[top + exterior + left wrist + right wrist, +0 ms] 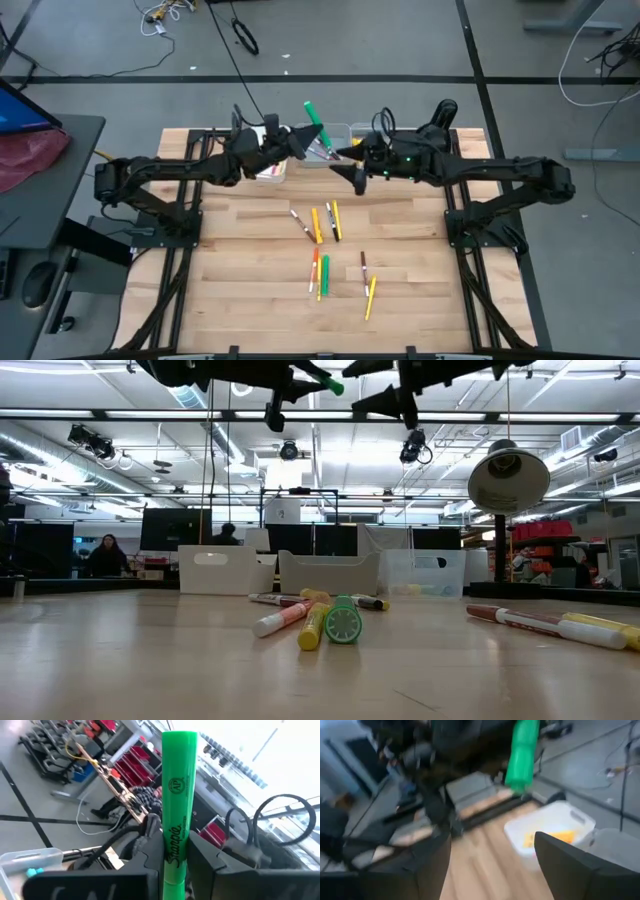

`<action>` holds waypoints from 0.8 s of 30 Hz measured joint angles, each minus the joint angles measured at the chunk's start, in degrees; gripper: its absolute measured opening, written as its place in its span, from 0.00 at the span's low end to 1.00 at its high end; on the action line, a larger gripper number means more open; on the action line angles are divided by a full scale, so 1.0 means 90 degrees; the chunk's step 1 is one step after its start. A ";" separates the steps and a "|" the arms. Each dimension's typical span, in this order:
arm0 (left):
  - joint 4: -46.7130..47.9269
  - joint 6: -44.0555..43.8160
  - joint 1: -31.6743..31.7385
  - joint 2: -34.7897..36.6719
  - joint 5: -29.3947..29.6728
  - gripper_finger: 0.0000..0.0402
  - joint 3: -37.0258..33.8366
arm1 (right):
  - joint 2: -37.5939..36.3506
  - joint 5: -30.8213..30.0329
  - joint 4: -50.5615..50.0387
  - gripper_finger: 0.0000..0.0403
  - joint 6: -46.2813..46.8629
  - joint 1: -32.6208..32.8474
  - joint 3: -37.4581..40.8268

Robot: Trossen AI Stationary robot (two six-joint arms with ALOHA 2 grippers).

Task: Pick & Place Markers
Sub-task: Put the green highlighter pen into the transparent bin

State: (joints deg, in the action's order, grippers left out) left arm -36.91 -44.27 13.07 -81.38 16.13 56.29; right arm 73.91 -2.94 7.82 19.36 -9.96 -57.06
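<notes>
Mid-task. Left gripper (297, 141) clamped on green marker (178, 795), held high above the far-edge bins (335, 133). Right gripper (345, 163) just beside it, fingers spread wide, nothing held. Some markers already in the middle bin, exact count unreadable. About nine loose markers (322, 225) left on the table (240, 300) between the arms. Destination bin for the green one unclear. Both grippers cut off at the top edge in the low view; right wrist view smeared, bin contents there only a yellow blur
</notes>
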 joint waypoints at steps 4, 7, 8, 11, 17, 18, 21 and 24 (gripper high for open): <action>-0.0002 -0.0003 0.0107 0.0000 -0.0325 0.15 0.0000 | 0.0087 -0.0321 0.0679 0.67 0.0011 0.0028 -0.0002; -0.0008 -0.0004 0.0115 0.0000 -0.0365 0.15 0.0000 | 0.0087 -0.0843 0.0738 0.63 0.0009 0.0002 -0.0002; -0.0016 -0.0005 0.0117 0.0000 -0.0365 0.15 0.0000 | 0.0087 -0.0935 0.0742 0.61 -0.0008 -0.0039 -0.0002; -0.0043 -0.0005 0.0117 0.0000 -0.0473 0.15 0.0000 | 0.0121 -0.0944 0.0836 0.57 -0.0044 -0.0117 -0.0002; -0.0057 -0.0004 0.0177 0.0000 -0.0676 0.15 0.0000 | 0.0536 -0.0387 0.1715 0.49 -0.0376 -0.0122 -0.0001; -0.0059 -0.0005 0.0211 0.0000 -0.0726 0.15 0.0001 | 0.0601 -0.0364 0.1797 0.48 -0.0371 -0.0106 -0.0001; -0.0060 -0.0005 0.0256 0.0000 -0.0819 0.15 0.0002 | 0.0719 -0.0534 0.1879 0.44 -0.0189 -0.0074 0.0000; -0.0067 -0.0007 0.0253 0.0000 -0.0822 0.15 0.0005 | 0.0712 -0.0605 0.1922 0.36 -0.0156 -0.0077 0.0000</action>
State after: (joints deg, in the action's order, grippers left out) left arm -37.52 -44.33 15.35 -81.38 8.73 56.34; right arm 80.31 -8.39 25.12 17.96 -10.66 -57.06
